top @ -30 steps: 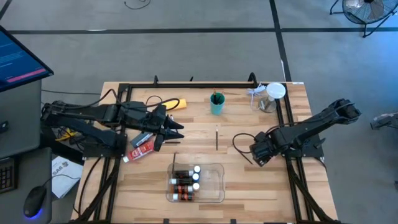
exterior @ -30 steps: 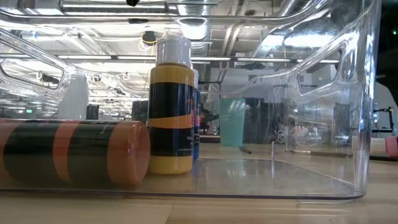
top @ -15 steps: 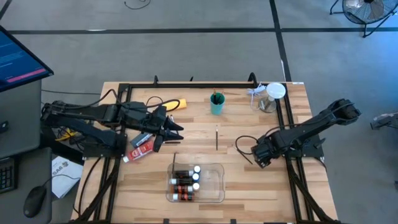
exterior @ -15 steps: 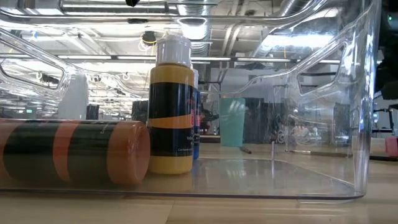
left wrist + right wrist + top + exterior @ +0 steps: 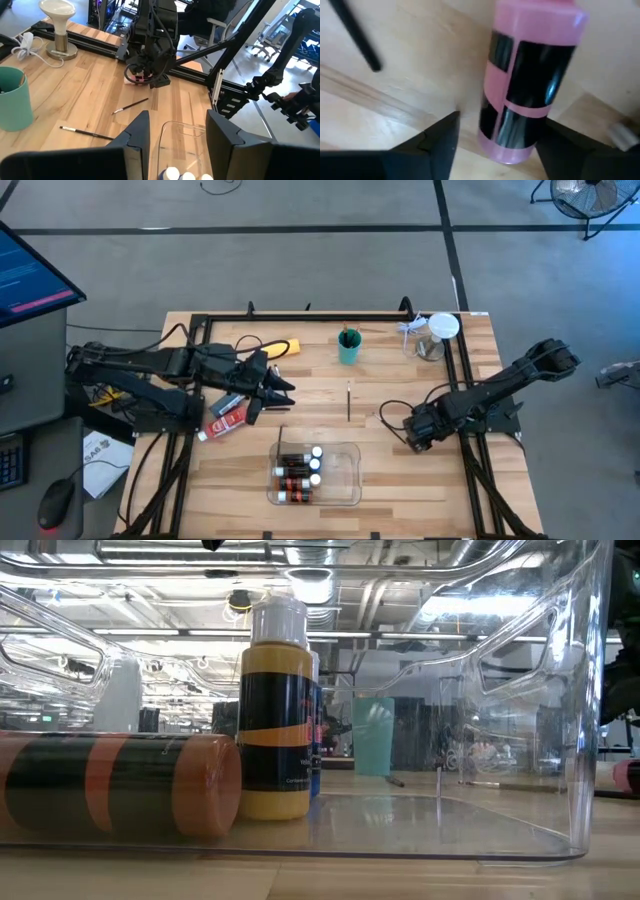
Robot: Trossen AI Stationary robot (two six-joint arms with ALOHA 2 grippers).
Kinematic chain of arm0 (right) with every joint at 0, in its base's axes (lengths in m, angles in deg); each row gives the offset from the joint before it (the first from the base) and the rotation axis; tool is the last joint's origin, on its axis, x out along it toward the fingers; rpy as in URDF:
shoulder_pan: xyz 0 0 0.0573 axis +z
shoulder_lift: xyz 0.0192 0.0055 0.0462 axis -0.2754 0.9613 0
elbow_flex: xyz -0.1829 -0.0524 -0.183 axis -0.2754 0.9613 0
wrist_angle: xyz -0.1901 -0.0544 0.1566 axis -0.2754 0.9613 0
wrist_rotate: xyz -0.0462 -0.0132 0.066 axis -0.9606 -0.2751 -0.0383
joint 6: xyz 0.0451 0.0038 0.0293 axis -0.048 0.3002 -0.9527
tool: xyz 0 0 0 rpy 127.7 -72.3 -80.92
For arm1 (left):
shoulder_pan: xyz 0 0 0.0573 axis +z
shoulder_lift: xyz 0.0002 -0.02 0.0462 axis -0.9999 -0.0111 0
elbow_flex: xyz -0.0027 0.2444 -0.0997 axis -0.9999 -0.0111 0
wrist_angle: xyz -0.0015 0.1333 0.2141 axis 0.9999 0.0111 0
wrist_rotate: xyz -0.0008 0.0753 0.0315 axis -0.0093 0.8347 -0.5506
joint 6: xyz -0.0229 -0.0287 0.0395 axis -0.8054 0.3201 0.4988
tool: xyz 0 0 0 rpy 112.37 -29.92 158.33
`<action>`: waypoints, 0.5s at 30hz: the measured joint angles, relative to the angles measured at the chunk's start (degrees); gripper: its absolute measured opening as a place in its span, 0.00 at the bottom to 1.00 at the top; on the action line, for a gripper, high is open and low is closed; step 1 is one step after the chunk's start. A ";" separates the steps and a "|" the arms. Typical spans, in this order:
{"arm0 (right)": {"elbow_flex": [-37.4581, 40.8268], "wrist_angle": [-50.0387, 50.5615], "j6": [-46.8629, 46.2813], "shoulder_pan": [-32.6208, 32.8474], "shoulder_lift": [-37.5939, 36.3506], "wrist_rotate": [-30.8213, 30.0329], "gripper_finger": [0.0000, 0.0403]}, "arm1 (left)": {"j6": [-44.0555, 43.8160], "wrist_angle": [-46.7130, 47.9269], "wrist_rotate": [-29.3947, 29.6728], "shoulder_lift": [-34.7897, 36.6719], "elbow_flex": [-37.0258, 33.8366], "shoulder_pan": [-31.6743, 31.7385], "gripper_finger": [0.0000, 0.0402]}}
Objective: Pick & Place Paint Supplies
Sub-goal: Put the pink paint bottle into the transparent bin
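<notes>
Bottles already fill the left part of the clear tray [image 5: 345,480]: in the high view we count several small brown ones with white caps [image 5: 296,470] lying side by side, and the low view shows a yellow bottle [image 5: 275,710] standing upright inside it with an orange-and-black one [image 5: 120,785] lying beside it. So we judge the job partly done.

Plenty is left out on the surface [image 5: 440,490]. A thin brush [image 5: 348,401] lies between the teal cup [image 5: 348,346] and the tray, and the left wrist view shows a second brush [image 5: 131,105] near it. A red tube [image 5: 226,420] lies by the left arm, with a yellow thing [image 5: 284,347] farther back that we cannot identify. The cup holds some dark thing, too small to tell.

Our right tool [image 5: 495,145] is low over a pink bottle with a black label [image 5: 530,85], which lies on the wood to the right of the tray. Its fingers [image 5: 437,140] are spread with the bottle's end between them, not yet pinching it. We take this bottle as the item in hand.

Our left tool [image 5: 175,135] hangs above the surface left of the tray, fingers apart and holding nothing.

The pink bottle, both brushes and the red tube remain to be placed.
</notes>
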 joint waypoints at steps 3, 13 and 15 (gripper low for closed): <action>0.00 -2.07 -2.20 0.37 0.00 0.07 0.43 | 0.00 -0.01 0.00 0.00 0.00 0.00 0.25; -6.62 -4.59 -3.43 0.20 0.00 -4.10 0.27 | 0.04 0.15 -0.86 0.00 -0.01 0.00 0.25; -8.98 -3.75 -2.93 0.16 0.00 -6.19 0.27 | 0.09 -0.04 -0.83 0.02 -0.48 0.00 0.25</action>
